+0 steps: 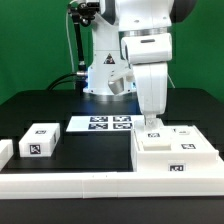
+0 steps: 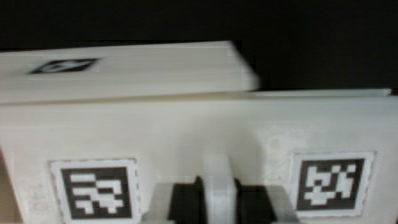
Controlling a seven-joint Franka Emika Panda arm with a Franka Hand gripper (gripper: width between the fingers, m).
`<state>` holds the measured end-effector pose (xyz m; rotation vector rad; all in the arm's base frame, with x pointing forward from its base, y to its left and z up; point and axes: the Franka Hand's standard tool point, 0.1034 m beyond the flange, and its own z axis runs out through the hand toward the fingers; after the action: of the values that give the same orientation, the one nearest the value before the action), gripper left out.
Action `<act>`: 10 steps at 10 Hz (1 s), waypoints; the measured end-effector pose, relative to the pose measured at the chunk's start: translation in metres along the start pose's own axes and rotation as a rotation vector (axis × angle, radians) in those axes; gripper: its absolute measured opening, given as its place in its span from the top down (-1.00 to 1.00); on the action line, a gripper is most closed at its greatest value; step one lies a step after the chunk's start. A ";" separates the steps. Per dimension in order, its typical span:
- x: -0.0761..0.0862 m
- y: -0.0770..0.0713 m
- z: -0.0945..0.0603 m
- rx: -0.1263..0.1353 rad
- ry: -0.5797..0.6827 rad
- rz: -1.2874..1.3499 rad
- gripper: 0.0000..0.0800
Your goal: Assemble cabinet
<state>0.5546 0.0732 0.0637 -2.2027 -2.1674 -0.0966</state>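
Observation:
The cabinet's large white box (image 1: pixel 176 156) lies at the exterior view's right, with tags on its top and front. My gripper (image 1: pixel 151 123) points straight down onto the box's back-left top. In the wrist view the box (image 2: pixel 196 130) fills the lower half of the frame, with one tag either side of my gripper (image 2: pixel 221 205). The dark fingers (image 2: pixel 189 205) stand close together with a thin white strip of the cabinet pinched between them. A tagged white block (image 2: pixel 125 70) lies beyond the box. A small tagged block (image 1: pixel 40 141) sits on the black table at the left.
The marker board (image 1: pixel 109 123) lies at the middle back in front of the robot base. A low white border rail (image 1: pixel 90 186) runs along the front. Another white piece (image 1: pixel 5 151) shows at the far left edge.

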 end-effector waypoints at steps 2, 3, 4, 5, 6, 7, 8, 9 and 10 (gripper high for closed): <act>-0.001 0.022 -0.001 -0.011 0.009 -0.032 0.85; -0.001 0.020 0.000 -0.009 0.009 -0.029 0.85; -0.001 0.020 0.000 -0.010 0.009 -0.029 0.85; -0.001 0.020 0.000 -0.010 0.009 -0.028 0.85; -0.001 0.020 0.000 -0.010 0.009 -0.028 0.85; -0.001 0.022 0.000 -0.011 0.009 -0.031 0.85; -0.001 0.028 0.000 -0.016 0.012 -0.030 0.85; 0.000 0.030 0.002 -0.002 0.012 -0.030 0.85; 0.001 0.031 0.001 0.015 0.010 -0.029 0.85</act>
<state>0.5852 0.0733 0.0627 -2.1588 -2.1885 -0.0922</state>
